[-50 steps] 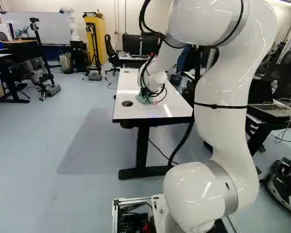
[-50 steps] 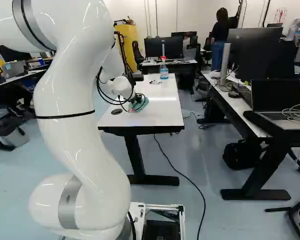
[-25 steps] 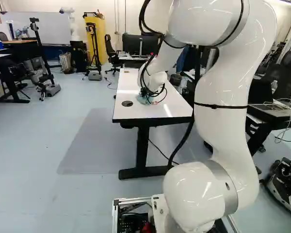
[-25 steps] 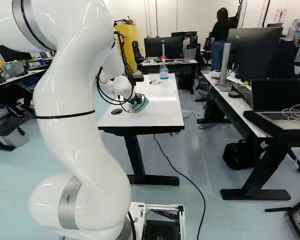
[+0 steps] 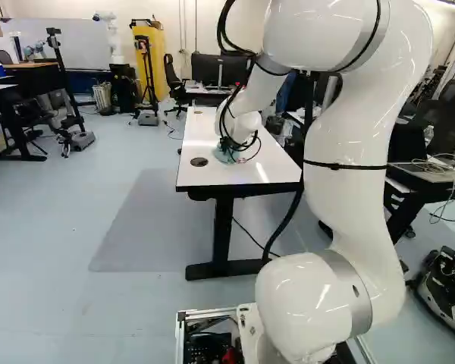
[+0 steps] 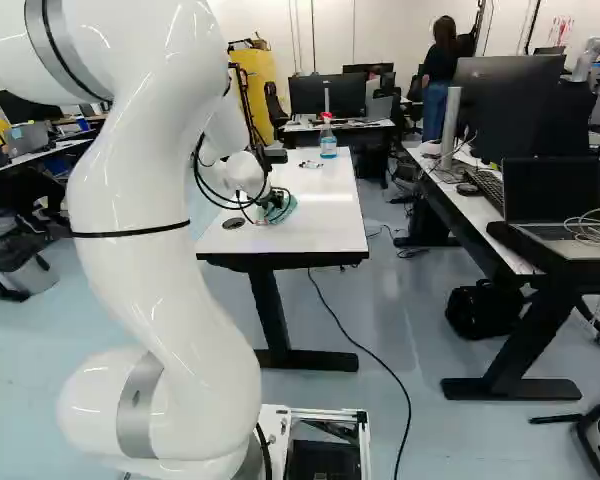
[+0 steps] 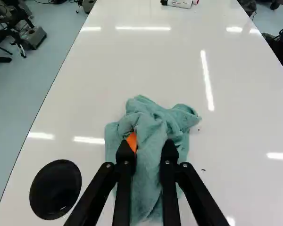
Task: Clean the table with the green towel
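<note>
Claw (image 7: 147, 148) had the green towel (image 7: 146, 117) pinched between both fingers, bunched on the desk (image 7: 245, 193). Main risk: bunched green towel made a narrow wiping patch, so dark specks (image 7: 203, 170) just beside it could get missed. Side sweep could snag loose folds on the black grommet (image 7: 55, 189). Long forward stroke could knock the marker (image 7: 180, 4) or spray bottle (image 6: 328, 145). Hard pressing could cause slip.

One table (image 6: 329, 215) holds one towel (image 7: 150, 123), one spray bottle (image 6: 328, 143).

glossy white rounded arm (image 5: 345, 129), grey joint band (image 6: 138, 405), looping black cables (image 5: 222, 30), black hand (image 6: 277, 198), orange pad (image 7: 132, 141)
</note>
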